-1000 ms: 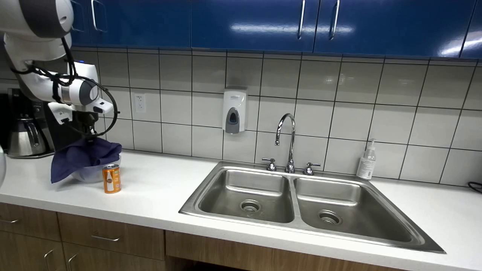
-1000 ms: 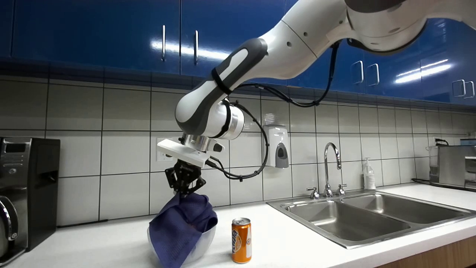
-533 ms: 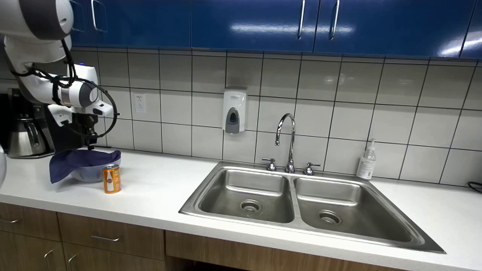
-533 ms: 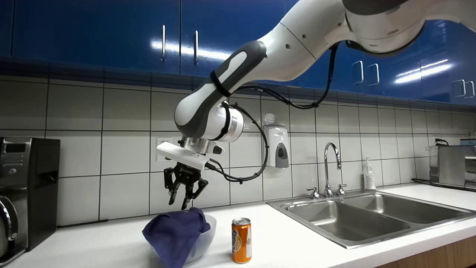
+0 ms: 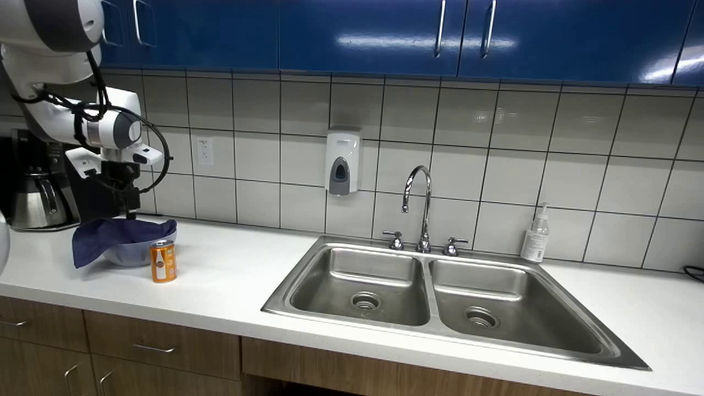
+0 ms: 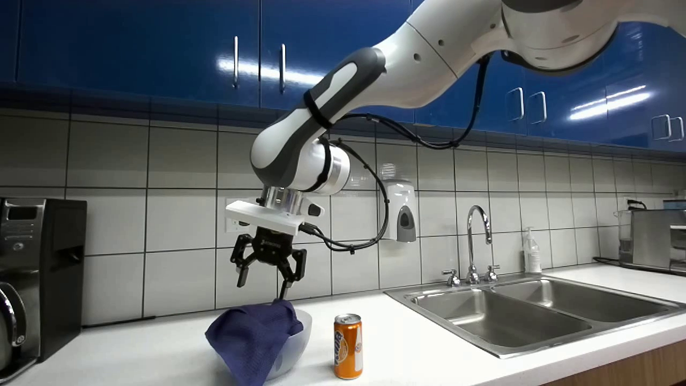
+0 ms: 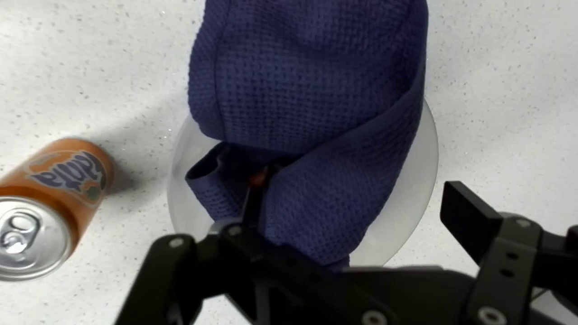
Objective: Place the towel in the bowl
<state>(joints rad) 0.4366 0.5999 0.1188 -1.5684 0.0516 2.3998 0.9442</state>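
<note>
The dark blue towel (image 7: 298,90) lies bunched in the pale translucent bowl (image 7: 413,189), part of it draped over the rim. In both exterior views the towel (image 6: 249,335) hangs down outside the bowl (image 6: 300,343) on one side. My gripper (image 6: 261,288) is just above, its jaws spread wide with nothing between them. One finger (image 6: 284,288) comes close to the towel's top; I cannot tell whether it touches. In the wrist view the gripper (image 7: 354,194) has one finger over the towel and the other past the bowl's rim. A small reddish spot shows in the towel's fold.
An orange can (image 6: 348,346) stands on the counter beside the bowl. A coffee maker (image 6: 45,279) is on the far side of the bowl from the can. Elsewhere are a double sink (image 5: 363,286) with a faucet, a wall soap dispenser (image 5: 344,162) and a pump bottle (image 5: 536,236).
One second ago the gripper was shut on the towel's top. It has let go and spread wide, rising slightly and turning more upright. The towel has slumped lower onto the bowl.
</note>
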